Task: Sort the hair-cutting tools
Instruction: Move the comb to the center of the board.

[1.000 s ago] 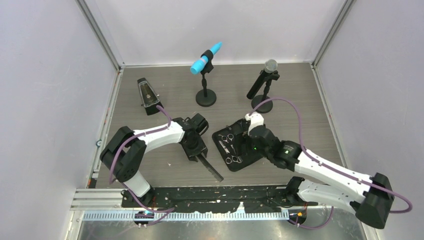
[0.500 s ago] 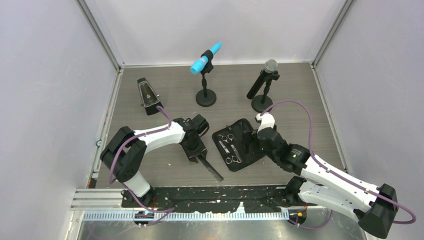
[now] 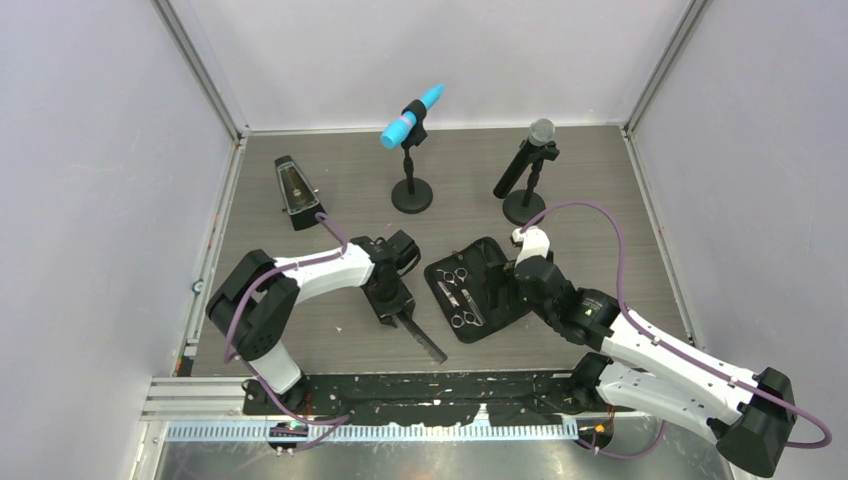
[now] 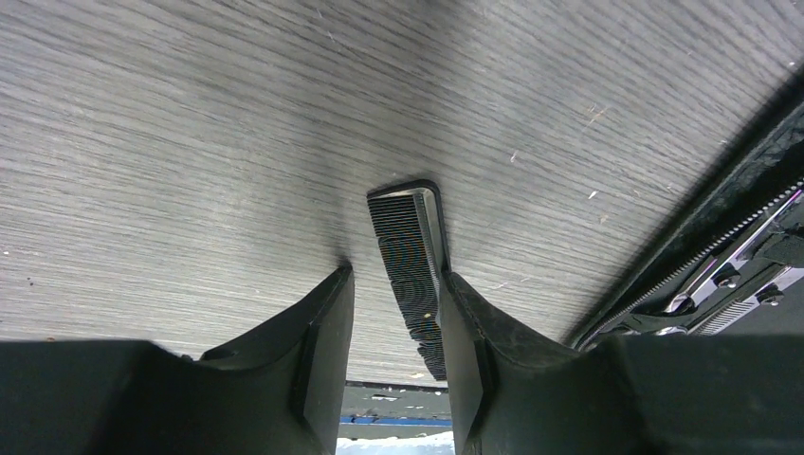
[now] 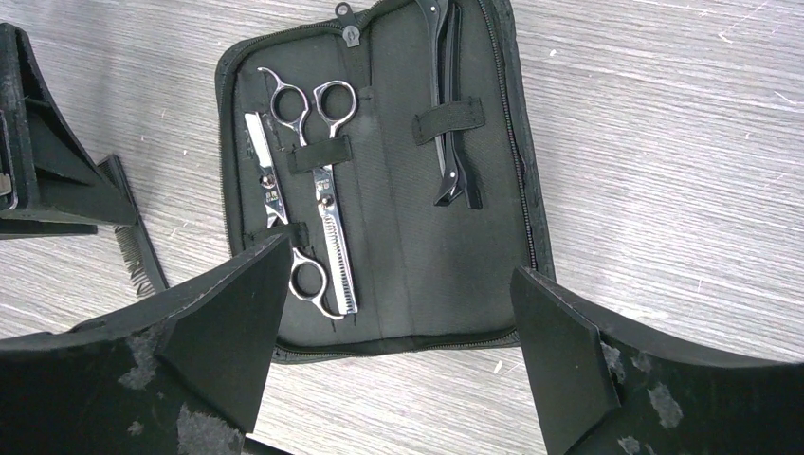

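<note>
With the right gripper (image 5: 398,275) drawn back to the right edge of the zip case (image 5: 389,190), claw wide apart and empty, scissors (image 5: 327,209) and clips (image 5: 450,142) strapped inside, the left gripper (image 4: 393,284) narrows astride the comb (image 4: 408,237) on the table (image 4: 190,142) left of the case, not yet clamped, likely the last tool to stow.

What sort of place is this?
Probably a lab robot cell, not a salon: blank panel walls enclose the table, two arms are mounted at its edge, and a metronome and blue microphone stand as props.
</note>
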Controlling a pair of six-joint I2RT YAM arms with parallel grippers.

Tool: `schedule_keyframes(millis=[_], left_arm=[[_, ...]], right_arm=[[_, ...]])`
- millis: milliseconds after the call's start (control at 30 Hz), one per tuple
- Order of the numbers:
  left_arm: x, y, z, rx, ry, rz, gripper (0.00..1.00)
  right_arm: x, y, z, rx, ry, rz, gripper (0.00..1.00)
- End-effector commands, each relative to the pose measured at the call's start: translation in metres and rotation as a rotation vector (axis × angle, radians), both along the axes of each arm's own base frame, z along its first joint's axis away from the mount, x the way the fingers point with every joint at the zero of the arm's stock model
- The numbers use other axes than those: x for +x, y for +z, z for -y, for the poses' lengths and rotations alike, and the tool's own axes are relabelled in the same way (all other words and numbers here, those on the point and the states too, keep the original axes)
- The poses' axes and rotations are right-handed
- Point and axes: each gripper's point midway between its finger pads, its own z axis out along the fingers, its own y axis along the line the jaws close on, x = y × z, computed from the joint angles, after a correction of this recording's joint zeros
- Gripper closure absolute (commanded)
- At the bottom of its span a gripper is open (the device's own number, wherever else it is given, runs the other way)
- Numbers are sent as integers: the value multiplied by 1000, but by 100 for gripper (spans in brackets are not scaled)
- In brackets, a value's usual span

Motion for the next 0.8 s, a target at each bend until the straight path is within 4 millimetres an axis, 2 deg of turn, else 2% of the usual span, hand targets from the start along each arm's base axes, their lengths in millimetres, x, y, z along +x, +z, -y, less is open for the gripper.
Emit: schedule_keyframes(millis=[0, 333, 767], left_arm=[[9, 5, 7, -3, 17, 23, 59], [2, -8, 8, 44, 6, -33, 58], [15, 23, 6, 5, 49, 102, 60]], right_arm=[[3, 3, 3, 15, -21, 19, 5], [2, 1, 4, 17, -21, 20, 5], [0, 0, 3, 20, -7, 14, 5]])
